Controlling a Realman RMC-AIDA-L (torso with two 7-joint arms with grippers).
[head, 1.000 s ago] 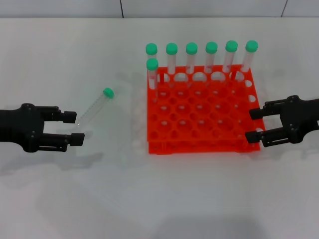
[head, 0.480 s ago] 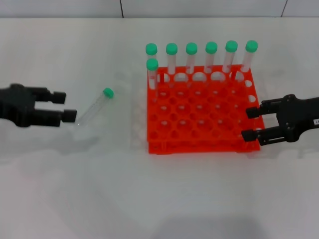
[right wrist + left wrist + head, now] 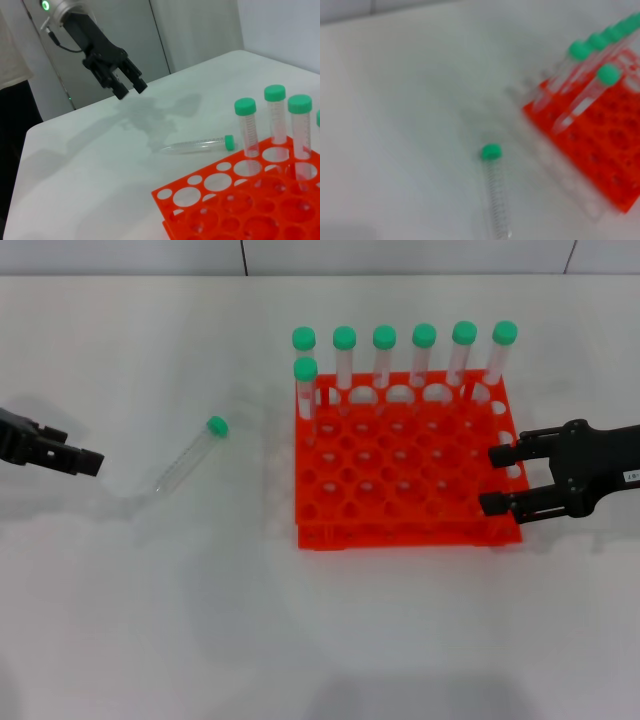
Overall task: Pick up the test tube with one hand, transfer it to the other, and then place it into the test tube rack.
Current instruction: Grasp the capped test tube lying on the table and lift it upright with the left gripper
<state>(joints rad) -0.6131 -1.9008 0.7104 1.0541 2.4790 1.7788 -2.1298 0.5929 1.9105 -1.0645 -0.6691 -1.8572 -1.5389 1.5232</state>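
Observation:
The test tube lies on the white table left of the rack, its green cap pointing toward the rack; it also shows in the left wrist view and the right wrist view. The orange-red test tube rack stands at the centre. My left gripper is at the far left edge, well apart from the tube; in the right wrist view this gripper hangs above the table, open and empty. My right gripper is open and empty at the rack's right edge.
Several green-capped tubes stand upright along the rack's back row, and one more stands in the second row at the left. Bare white table lies in front of the rack and around the lying tube.
My left gripper has drawn back to the left, away from the lying tube. My right gripper has shifted slightly left toward the rack's right edge. The tube has not moved.

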